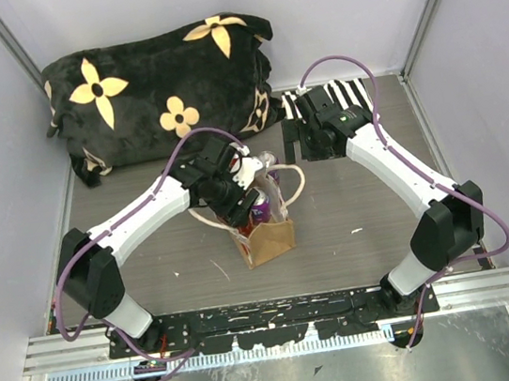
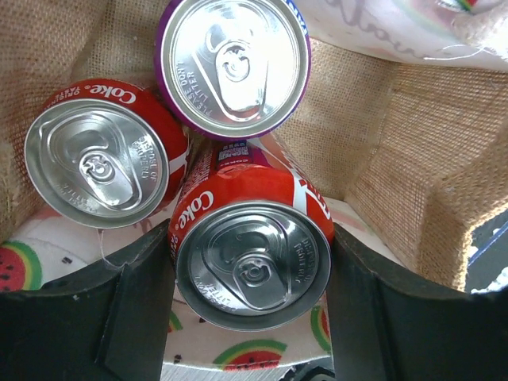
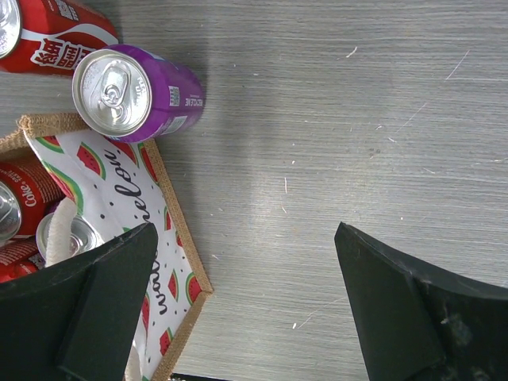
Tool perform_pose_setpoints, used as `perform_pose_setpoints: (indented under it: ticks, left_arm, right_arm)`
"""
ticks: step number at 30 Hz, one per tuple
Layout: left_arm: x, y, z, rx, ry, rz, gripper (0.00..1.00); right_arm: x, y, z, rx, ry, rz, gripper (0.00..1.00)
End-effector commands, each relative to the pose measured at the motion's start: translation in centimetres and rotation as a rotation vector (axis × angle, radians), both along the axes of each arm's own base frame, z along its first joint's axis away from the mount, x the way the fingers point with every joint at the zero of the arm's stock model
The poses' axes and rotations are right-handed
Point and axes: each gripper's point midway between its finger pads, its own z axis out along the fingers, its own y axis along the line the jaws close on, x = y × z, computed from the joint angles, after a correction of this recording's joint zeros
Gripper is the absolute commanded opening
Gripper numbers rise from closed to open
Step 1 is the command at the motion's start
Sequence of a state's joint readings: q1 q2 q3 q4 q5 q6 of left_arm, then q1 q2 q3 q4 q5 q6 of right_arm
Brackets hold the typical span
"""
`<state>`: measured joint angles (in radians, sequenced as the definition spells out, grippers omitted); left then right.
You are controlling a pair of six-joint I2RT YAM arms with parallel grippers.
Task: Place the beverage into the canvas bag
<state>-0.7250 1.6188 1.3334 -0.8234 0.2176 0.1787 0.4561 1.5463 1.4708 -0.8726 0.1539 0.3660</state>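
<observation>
The Coke can (image 2: 254,266) stands upright inside the canvas bag (image 1: 271,240), its silver top facing up and its body low among the burlap walls. The left gripper (image 2: 252,236) has hold of it. The two black fingers (image 2: 135,317) are partly spread and press against opposite sides of the can.

Two more cans share the bag. A second Coke can (image 2: 103,163) stands just to one side of the held can, and a purple can (image 2: 234,67) sits beyond it. Both are upright and close to the held can.

The bag sits on the table (image 1: 361,204) a little left of centre, with its cream handles looped outward on both sides. The left arm rises from its base at the near left corner and slants up and inward. It then bends sharply at the wrist, so the gripper points down at a slant into the mouth of the bag.

The right arm leans back and inward from its base at the near right. The right gripper (image 3: 246,238) hangs over bare tabletop with its jaws spread wide and nothing between them. It is apart from the bag and close to a striped cloth (image 1: 347,92) at the far edge. A black cushion (image 1: 159,85) with tan flowers lies at the far left.
</observation>
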Motion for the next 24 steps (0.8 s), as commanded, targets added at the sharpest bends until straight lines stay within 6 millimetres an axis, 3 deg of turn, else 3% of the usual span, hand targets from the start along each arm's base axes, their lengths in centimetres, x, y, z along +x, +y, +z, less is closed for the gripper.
perform_pose_setpoints:
  ticks: [1, 14, 16, 20, 24]
  left_arm:
    - [1.3, -0.7, 0.4, -0.035, -0.071, 0.015, 0.00]
    - [1.2, 0.0, -2.5, 0.016, -0.047, 0.035, 0.01]
    - [1.2, 0.1, -2.6, 0.027, -0.046, 0.035, 0.09]
    - [1.0, 0.4, -2.6, 0.039, -0.039, 0.036, 0.49]
    - [0.7, 0.6, -2.3, 0.041, -0.033, 0.033, 0.71]
  right_arm:
    - [0.3, 0.0, 1.8, 0.030, -0.054, -0.004, 1.00]
    - [0.3, 0.0, 1.8, 0.031, -0.055, -0.006, 1.00]
    - [0.3, 0.0, 1.8, 0.031, -0.054, -0.004, 1.00]
    - [0.4, 0.1, 1.7, 0.032, -0.051, -0.001, 1.00]
    - [0.6, 0.2, 1.8, 0.034, -0.052, 0.005, 1.00]
